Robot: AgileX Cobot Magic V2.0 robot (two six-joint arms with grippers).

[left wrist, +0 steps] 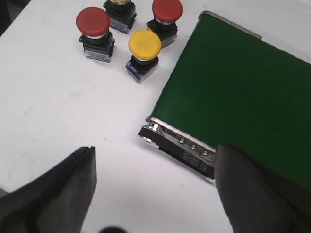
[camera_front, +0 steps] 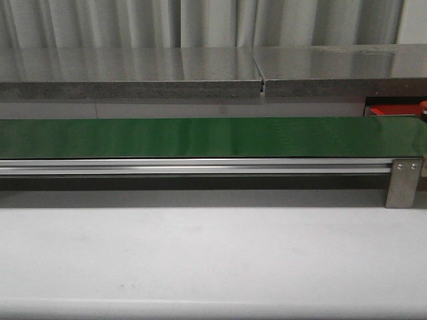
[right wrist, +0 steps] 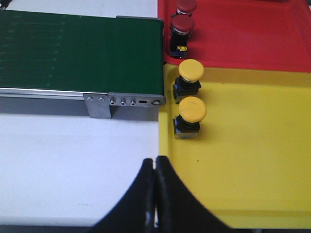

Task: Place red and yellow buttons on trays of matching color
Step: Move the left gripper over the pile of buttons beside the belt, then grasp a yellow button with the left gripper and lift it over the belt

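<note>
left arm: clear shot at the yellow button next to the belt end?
Probably yes. The left gripper is open, with bare table between it and the yellow button. The conveyor end sits off to one side, and the neighbouring red buttons stand apart from it.

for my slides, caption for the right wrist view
Shut right gripper over yellow tray edge; two yellow buttons sorted.

In the left wrist view a fourth button [left wrist: 118,9] is cut by the frame edge — only a sliver of yellow cap shows. The front view catches just a corner of the red tray [camera_front: 393,110] at far right; neither claw appears there. The yellow tray [right wrist: 252,145] runs off frame.
</note>
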